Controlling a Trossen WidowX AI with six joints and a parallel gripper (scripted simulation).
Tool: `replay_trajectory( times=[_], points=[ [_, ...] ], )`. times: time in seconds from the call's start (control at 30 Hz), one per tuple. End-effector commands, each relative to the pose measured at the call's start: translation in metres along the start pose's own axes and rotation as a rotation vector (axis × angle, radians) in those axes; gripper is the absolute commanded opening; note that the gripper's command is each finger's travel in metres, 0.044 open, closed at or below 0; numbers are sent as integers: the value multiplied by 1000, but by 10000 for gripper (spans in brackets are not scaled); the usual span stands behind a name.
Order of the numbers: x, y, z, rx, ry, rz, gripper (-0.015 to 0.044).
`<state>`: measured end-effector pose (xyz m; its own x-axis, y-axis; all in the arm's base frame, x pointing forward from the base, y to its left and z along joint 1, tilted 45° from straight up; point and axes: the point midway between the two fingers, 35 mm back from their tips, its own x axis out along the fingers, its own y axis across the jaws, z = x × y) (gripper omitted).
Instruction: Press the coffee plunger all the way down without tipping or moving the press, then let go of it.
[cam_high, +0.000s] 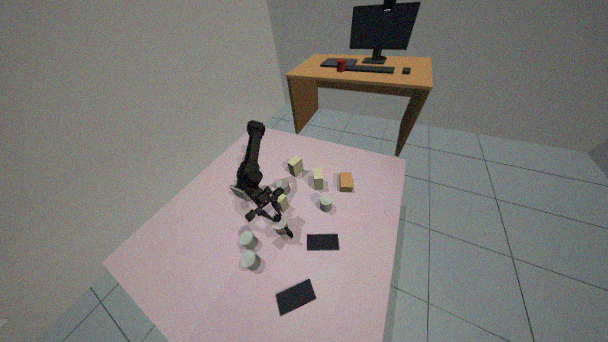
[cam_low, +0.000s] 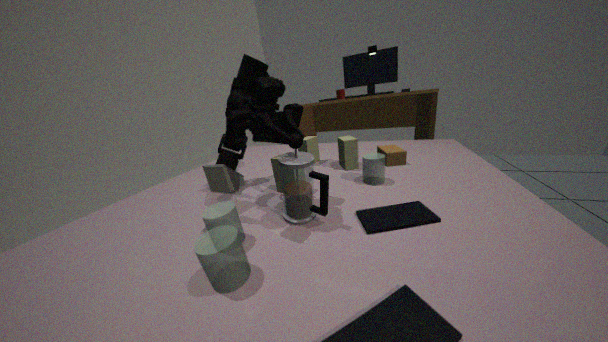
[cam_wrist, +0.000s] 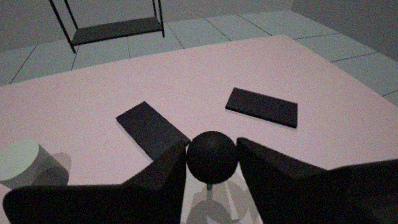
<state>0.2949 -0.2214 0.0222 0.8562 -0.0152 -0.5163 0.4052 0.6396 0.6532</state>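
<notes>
The end effector (cam_wrist: 212, 159) is clenched on the plunger's round knob (cam_wrist: 211, 156), pinched between its two fingers. The press (cam_low: 299, 187) stands upright on the worktop (cam_low: 450, 260) directly beneath, its handle (cam_low: 320, 192) off to one side. The thin rod (cam_low: 294, 152) runs vertically, so the long axis points straight down. The glass body is likely light, fragile and easily tipped; the smooth knob may slip, so push squarely along the rod
</notes>
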Motion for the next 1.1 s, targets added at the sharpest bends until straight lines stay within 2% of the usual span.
replay_trajectory(
  times=[0.0, 1.07],
  points=[
    [4, 0, -8, 17, 28, 8, 122],
    [6, -1, -5, 17, 28, 8, 122]
  ],
)
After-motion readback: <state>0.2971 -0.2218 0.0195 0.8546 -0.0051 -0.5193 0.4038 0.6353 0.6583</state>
